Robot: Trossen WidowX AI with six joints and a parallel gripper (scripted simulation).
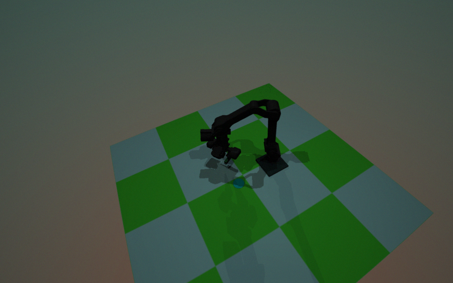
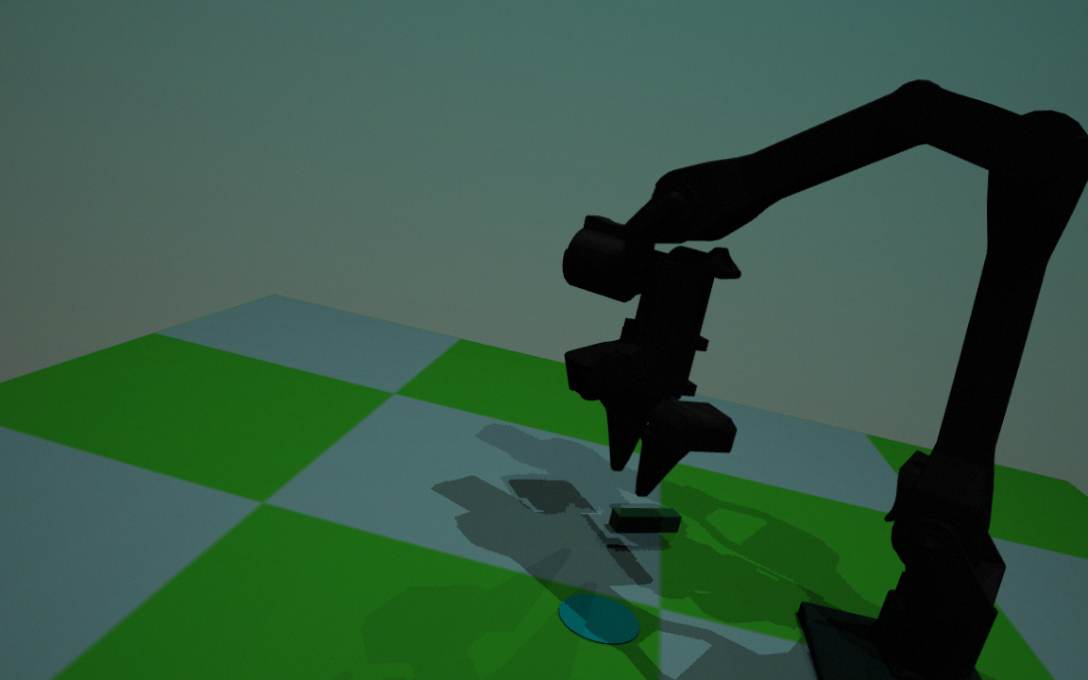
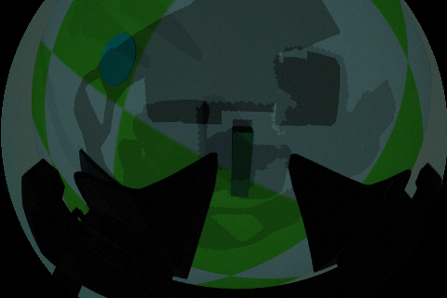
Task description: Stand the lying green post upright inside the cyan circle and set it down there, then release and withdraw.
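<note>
Pre-grasp: gripper apart, nothing held, above green post, lying approx. ctr. of wrist frame; next, prob. lower, 2 fingers astride, then close.

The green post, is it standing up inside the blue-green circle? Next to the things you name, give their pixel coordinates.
No, the green post (image 1: 226, 160) (image 2: 645, 519) (image 3: 241, 162) lies on its side, outside the cyan circle (image 1: 238, 183) (image 2: 599, 619) (image 3: 118, 60).

The black arm has chunky rounded joints, 2 tapering pointed fingers and a square base plate.
</note>
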